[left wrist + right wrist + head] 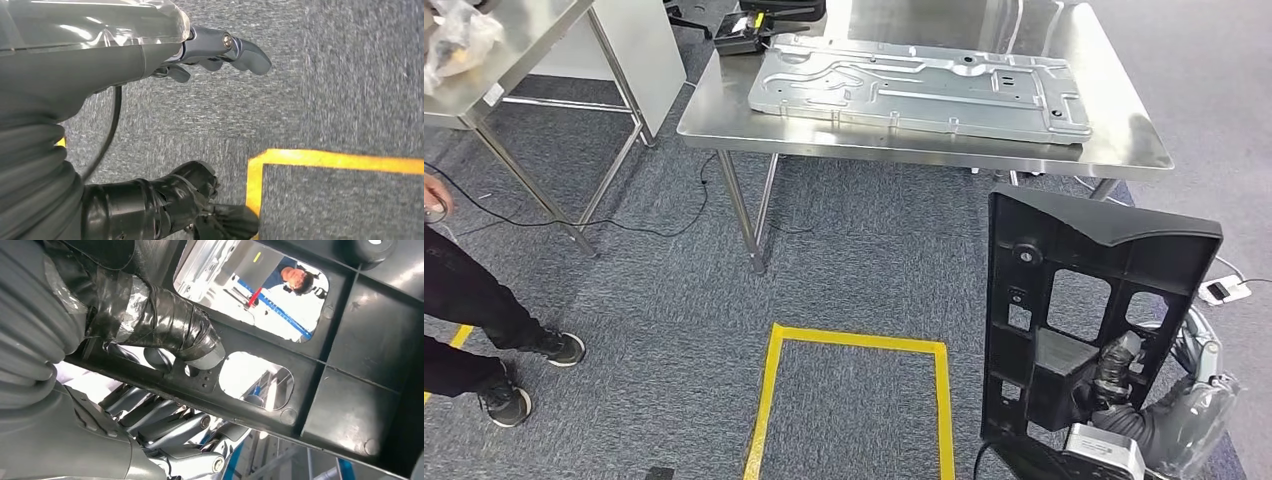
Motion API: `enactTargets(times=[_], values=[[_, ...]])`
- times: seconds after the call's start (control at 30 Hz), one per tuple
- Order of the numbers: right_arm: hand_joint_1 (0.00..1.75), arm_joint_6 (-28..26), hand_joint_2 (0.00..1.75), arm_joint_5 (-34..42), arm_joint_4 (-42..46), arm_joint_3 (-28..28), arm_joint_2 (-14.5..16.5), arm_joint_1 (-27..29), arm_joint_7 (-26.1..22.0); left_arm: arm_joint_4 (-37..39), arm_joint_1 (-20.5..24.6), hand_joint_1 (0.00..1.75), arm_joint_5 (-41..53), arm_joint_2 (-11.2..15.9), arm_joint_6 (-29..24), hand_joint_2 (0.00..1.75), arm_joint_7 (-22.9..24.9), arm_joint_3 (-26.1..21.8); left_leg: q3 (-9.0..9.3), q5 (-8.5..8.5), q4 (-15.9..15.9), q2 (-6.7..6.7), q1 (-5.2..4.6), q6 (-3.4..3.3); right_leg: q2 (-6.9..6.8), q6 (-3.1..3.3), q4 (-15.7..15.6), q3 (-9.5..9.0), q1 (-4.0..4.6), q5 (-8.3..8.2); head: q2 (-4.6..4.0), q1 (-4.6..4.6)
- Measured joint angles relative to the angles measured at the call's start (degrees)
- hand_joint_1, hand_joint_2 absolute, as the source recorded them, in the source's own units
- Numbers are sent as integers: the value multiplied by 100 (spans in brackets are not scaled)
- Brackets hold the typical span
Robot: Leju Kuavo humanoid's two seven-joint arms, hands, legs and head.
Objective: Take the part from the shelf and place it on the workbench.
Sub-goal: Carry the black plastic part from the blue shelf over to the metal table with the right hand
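The grey carpet floor point(654, 330) spreads under everything, and a steel workbench point(1124, 140) stands ahead on it. A long silver metal panel point(919, 85) lies flat on the workbench top, with a black device point(742, 35) just beside its far left corner. A second steel table point(534, 30) stands to the left, bearing a clear plastic bag point(459, 35) at its edge. The black plastic part point(1064, 300) is upright in the lower right of the head view, in front of the workbench and well below its top, carried in the air. The right hand point(1114, 375) grips it from behind: its taped thumb point(165, 327) presses one side of a bar of the part and the fingers point(165, 422) wrap the other side. A yellow tape rectangle point(854, 345) marks the floor between robot and workbench. A person's legs and shoes point(504, 400) stand at the far left. The left hand point(210, 50) hangs over the carpet, fingers loosely curled around nothing, thumb apart from them.
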State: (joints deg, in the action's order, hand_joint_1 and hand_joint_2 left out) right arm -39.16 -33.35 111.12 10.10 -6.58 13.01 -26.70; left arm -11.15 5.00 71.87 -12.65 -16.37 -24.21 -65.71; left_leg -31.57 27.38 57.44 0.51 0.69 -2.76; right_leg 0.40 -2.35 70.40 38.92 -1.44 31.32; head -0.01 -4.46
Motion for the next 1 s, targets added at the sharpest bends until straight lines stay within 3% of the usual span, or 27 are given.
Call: enactTargets(times=[0.07, 0.1, 0.17, 0.27, 0.3, 0.37, 0.43, 0.47, 0.5, 0.53, 0.6, 0.63, 0.73, 0.8, 0.9, 0.93, 0.97, 1.0], values=[[175, -1, 175, -36, -2, 0, 0, -8, -12, 0, 4, 0, 10, -3, 6, 175, -7, 2, 27, 51, 36, -6, -5, 51, -37, 14, -786, -376, 0, -344, -1, -1], [175, -5, 175, -72, -4, 0, 0, -13, -21, 0, 7, 0, 12, -3, 10, 175, -11, 3, 32, 74, 50, -8, -14, 82, -45, 37, -1037, -496, 12, -415, 0, 0], [175, -16, 175, -186, -9, 0, 0, -20, -42, 0, 9, 0, 14, -1, 33, 175, -20, 3, 40, 104, 52, -14, -33, 150, -38, 95, -1151, -549, 47, -400, 0, 2], [175, -25, 175, -321, -11, 0, 0, -24, -64, 0, 14, 0, 22, -1, 61, 175, -35, 6, 25, 214, 166, -20, -17, 240, -31, 213, -1206, -605, 27, -400, 1, 4], [175, -28, 175, -338, -11, 0, 0, -29, -67, 0, 16, 0, 26, -1, 63, 175, -37, 7, -62, 338, 375, -20, -10, 260, -37, 253, -1227, -630, 16, -400, 0, 5], [175, -34, 175, -359, -20, 0, 0, -37, -68, 0, 12, 0, 34, -1, 63, 175, -38, 8, -418, 692, 1108, -20, 0, 283, -48, 310, -1231, -654, 25, -378, -1, 8], [175, -39, 175, -371, -35, 2, 0, -37, -65, 0, -1, 0, 46, -1, 65, 175, -34, 9, -741, 843, 1684, -20, 1, 297, -40, 335, -1220, -676, 41, -347, 0, 8], [175, -40, 175, -374, -40, 4, 0, -37, -61, 0, -5, 0, 52, 0, 66, 175, -32, 9, -775, 747, 1680, -20, 1, 294, -28, 334, -1210, -694, 46, -326, 0, 8], [175, -41, 175, -378, -43, 7, 0, -37, -56, 0, -6, 0, 60, 1, 67, 175, -31, 9, -700, 550, 1459, -20, 0, 282, -16, 326, -1199, -721, 49, -299, 1, 9], [175, -42, 175, -380, -44, 9, 0, -37, -51, 0, -5, 0, 64, 1, 67, 175, -30, 9, -548, 302, 1070, -19, -1, 259, -7, 312, -1187, -753, 51, -265, 0, 9], [175, -44, 175, -386, -46, 11, 0, -42, -46, 0, -2, 0, 71, 3, 71, 175, -21, 10, -259, 17, 412, -16, -23, 213, 5, 265, -1161, -783, 71, -204, -1, 8], [175, -46, 175, -387, -49, 12, 0, -45, -45, 0, 1, 0, 72, 3, 74, 175, -16, 11, -189, -15, 242, -14, -36, 193, 8, 238, -1154, -781, 77, -186, -1, 7], [175, -54, 175, -395, -56, 24, 1, -57, -42, 0, 1, 0, 76, 4, 79, 175, -6, 15, -142, 11, 147, -13, -42, 127, 12, 151, -1175, -791, 68, -164, 1, 8], [175, -59, 175, -398, -57, 38, 0, -73, -40, 0, 0, 0, 80, 4, 79, 175, -5, 16, -72, -4, 66, -18, -16, 64, -2, 95, -973, -716, 59, -41, 0, 5], [175, -67, 175, -398, -72, 63, -2, -98, -39, 0, 12, 0, 93, 4, 81, 175, -1, 30, -5, 27, 31, -24, -8, -1, -14, 40, 71, -135, 49, 377, 0, 3], [175, -68, 175, -398, -81, 70, -2, -100, -37, 0, 10, 0, 98, 4, 83, 175, 1, 37, 15, 48, 34, -23, -9, -7, -15, 29, 348, 52, 45, 422, 0, 3], [175, -69, 175, -398, -88, 77, -2, -103, -35, 0, 6, 0, 104, 4, 84, 175, 3, 43, 43, 75, 38, -21, -9, -4, -16, 25, 420, 144, 42, 345, 0, 3], [175, -69, 175, -398, -91, 83, -2, -113, -33, 0, 2, 0, 110, 3, 85, 175, 4, 47, 82, 108, 45, -17, -8, 4, -17, 28, 262, 117, 37, 150, 1, 3]])
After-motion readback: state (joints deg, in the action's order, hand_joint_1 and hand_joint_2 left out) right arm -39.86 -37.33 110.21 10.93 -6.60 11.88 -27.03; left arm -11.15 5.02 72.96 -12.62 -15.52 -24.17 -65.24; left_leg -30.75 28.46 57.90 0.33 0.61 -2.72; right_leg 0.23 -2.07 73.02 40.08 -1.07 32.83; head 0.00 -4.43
